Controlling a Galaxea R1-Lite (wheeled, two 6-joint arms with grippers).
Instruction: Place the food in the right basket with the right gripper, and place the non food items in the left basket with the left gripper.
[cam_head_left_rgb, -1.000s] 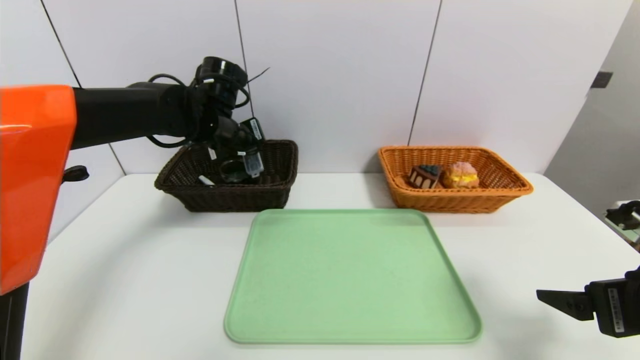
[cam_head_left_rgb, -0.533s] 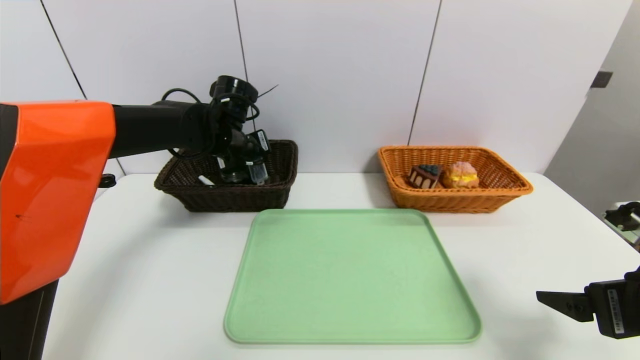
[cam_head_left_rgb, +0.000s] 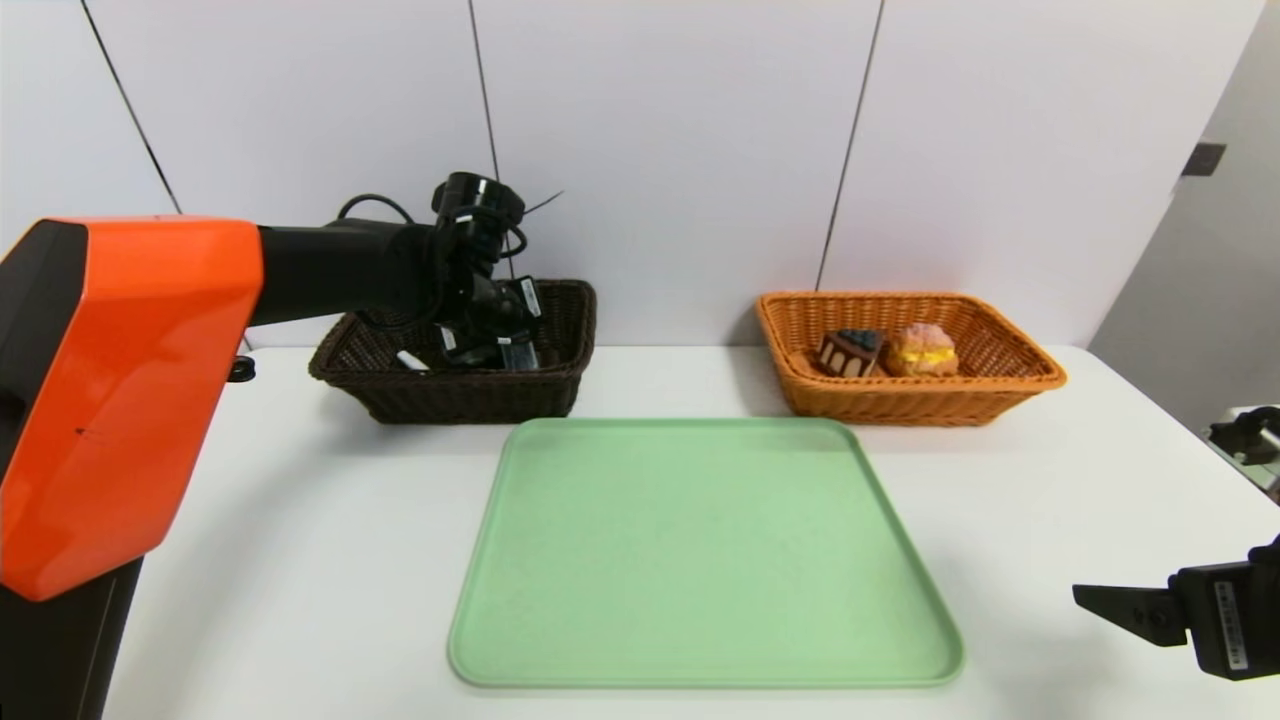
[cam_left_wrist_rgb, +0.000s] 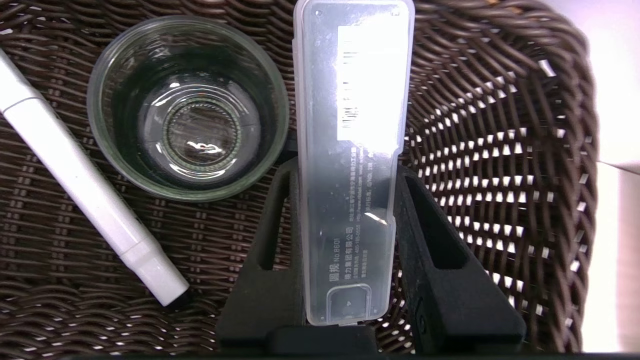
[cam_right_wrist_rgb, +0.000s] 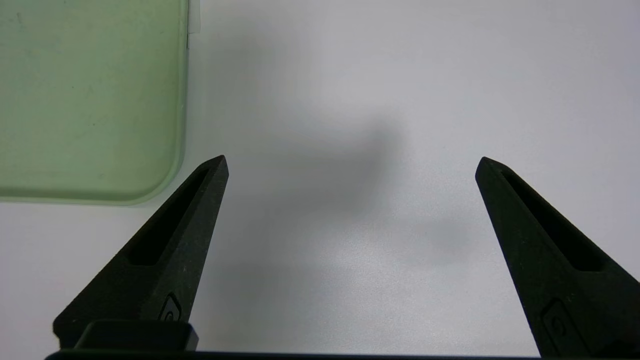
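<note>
Down inside the dark brown left basket (cam_head_left_rgb: 450, 398) (cam_left_wrist_rgb: 500, 150), my left gripper (cam_head_left_rgb: 500, 350) (cam_left_wrist_rgb: 347, 170) is shut on the long grey barcoded case (cam_left_wrist_rgb: 350, 150). Beside the case, on the basket floor, stand the clear glass cup (cam_left_wrist_rgb: 187, 107) and the white marker pen (cam_left_wrist_rgb: 85, 185) (cam_head_left_rgb: 408, 358). The orange right basket (cam_head_left_rgb: 900, 408) holds the chocolate cake wedge (cam_head_left_rgb: 850, 352) and the cream puff (cam_head_left_rgb: 922, 350). My right gripper (cam_head_left_rgb: 1110, 603) (cam_right_wrist_rgb: 352, 160) hovers open over bare table at the front right, with nothing between its fingers.
A green tray (cam_head_left_rgb: 700, 560) (cam_right_wrist_rgb: 75, 100) lies in the middle of the white table, in front of both baskets. The wall stands right behind the baskets. A dark fixture (cam_head_left_rgb: 1245, 435) sits at the table's right edge.
My left arm has come down and forward, lowering the grey case from above the dark basket's rim into the basket. The right arm has not moved.
</note>
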